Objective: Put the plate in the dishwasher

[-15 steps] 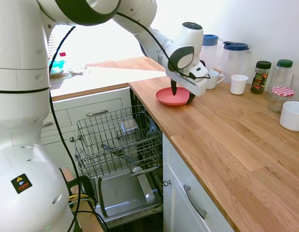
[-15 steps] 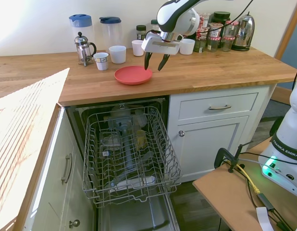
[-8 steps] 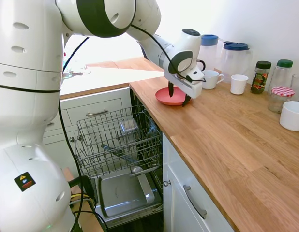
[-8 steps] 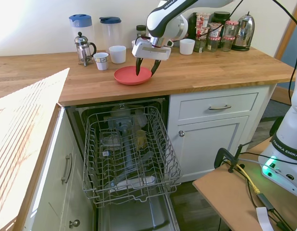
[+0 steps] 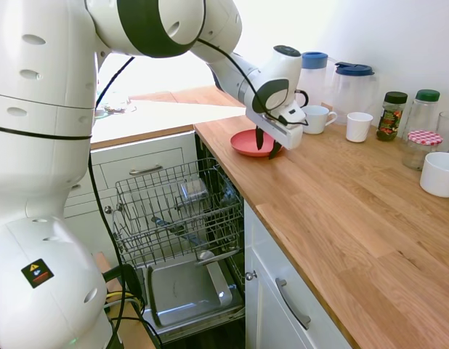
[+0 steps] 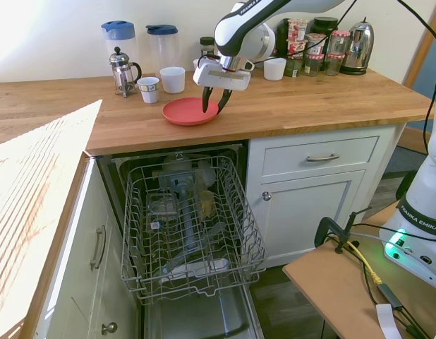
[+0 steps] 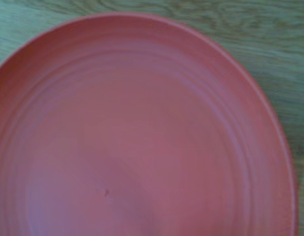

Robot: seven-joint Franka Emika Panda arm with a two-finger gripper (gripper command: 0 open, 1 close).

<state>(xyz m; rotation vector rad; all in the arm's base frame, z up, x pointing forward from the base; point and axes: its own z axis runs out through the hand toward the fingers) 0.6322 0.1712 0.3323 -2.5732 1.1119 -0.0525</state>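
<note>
coral-red plate [image 6: 190,111] is lying flat on your wooden counter [image 6: 310,106]; your gripper [image 6: 213,107] is straddling its rim, fingers spread, above the dishwasher [image 6: 190,219].

Reached out from the white base with the forearm slanting downward, wrist bent so that the gripper [image 6: 212,109] pointed down at a slight tilt. Held both dark fingers [image 5: 259,139] apart, with a narrow gap between them, tips at their lowest. Carried nothing between the pads. Kept the white gripper body above the fingers.
</note>
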